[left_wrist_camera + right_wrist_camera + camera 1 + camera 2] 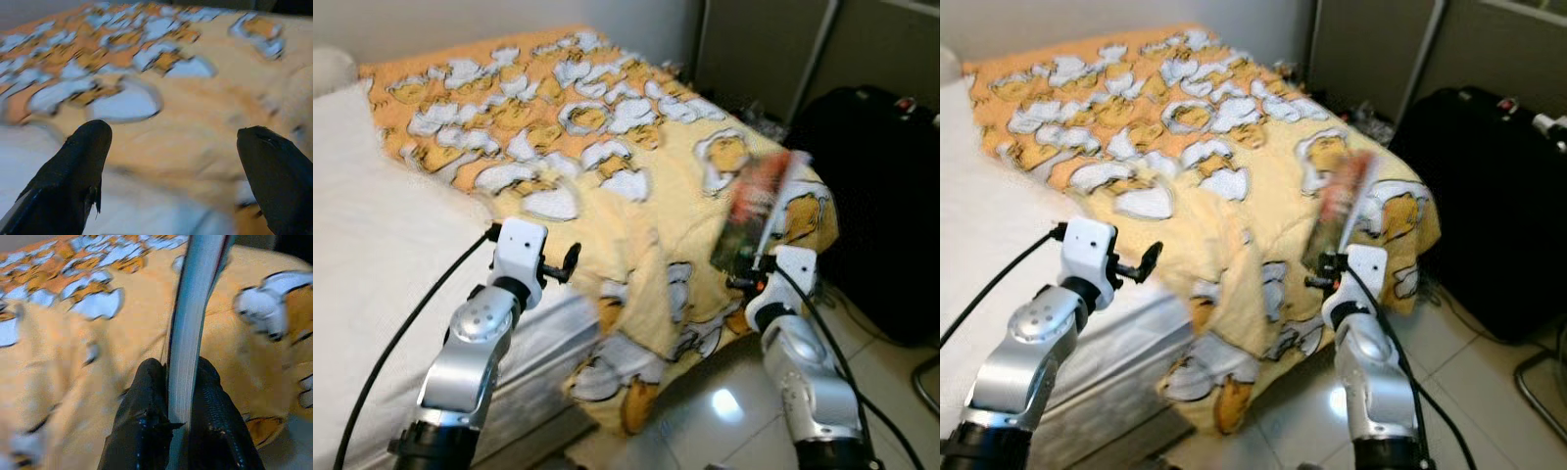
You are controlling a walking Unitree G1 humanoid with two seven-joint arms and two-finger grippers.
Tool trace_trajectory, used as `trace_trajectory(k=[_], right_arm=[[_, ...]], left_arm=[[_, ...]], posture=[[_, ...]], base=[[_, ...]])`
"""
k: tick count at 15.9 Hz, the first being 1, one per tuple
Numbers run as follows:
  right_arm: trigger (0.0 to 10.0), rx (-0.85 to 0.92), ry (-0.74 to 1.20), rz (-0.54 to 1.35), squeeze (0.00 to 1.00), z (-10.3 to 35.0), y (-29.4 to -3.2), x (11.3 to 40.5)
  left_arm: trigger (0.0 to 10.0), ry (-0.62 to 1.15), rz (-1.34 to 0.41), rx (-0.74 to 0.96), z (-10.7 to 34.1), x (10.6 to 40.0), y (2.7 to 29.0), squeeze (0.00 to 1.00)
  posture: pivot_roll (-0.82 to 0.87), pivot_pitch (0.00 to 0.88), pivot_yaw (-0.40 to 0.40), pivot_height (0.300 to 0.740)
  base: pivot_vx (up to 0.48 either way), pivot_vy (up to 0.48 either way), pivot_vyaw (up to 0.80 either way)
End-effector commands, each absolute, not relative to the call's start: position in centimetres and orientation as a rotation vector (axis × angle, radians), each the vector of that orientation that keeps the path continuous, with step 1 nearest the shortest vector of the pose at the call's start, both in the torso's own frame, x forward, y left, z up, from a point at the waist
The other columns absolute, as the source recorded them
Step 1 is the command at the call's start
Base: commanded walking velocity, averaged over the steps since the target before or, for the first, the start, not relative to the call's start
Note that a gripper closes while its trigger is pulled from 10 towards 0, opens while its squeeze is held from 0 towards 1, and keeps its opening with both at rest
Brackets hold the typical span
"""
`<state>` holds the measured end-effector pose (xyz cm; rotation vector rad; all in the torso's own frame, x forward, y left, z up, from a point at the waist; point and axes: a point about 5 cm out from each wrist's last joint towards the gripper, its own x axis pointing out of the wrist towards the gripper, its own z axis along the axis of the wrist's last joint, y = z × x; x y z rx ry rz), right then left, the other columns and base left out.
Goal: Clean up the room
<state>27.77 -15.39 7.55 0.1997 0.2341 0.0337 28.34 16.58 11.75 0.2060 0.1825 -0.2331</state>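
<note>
Bed blanket [607,147] | right pincer [178,377] pinching book [193,308] | left pincer [176,147] spread

Bed [382,255] under a patterned blanket [607,147]

The yellow-orange blanket lies across the far part of the white bed and hangs over its corner down toward the glossy tiled floor [724,411]; the near mattress is bare white.

I see the bed [372,294] ahead and to the left, with the blanket [607,147] spread over it and hanging off its near corner to the floor [724,411]. My left hand [570,262] sits over the bed edge. My right hand [181,382] holds a book [756,211] upright before the blanket corner. A suitcase [871,196] stands right of the bed.
</note>
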Motion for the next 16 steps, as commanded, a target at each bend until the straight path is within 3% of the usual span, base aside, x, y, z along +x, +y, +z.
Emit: trace_trajectory(k=[1,16], right_arm=[[10.0,0.197,0.178,0.088,0.0,8.78,-14.36,28.31],[10.0,0.187,0.18,0.124,0.0,8.8,-13.92,28.48]], left_arm=[[10.0,0.174,-0.22,0.216,12.02,28.32,16.91,0.83],[10.0,0.179,-0.221,0.217,11.94,28.23,16.92,0.83]], posture=[[0.0,0.0,0.025,0.74],[0.01,0.0,0.018,0.74]], base=[[0.0,0.326,0.0],[0.0,0.328,0.0]])
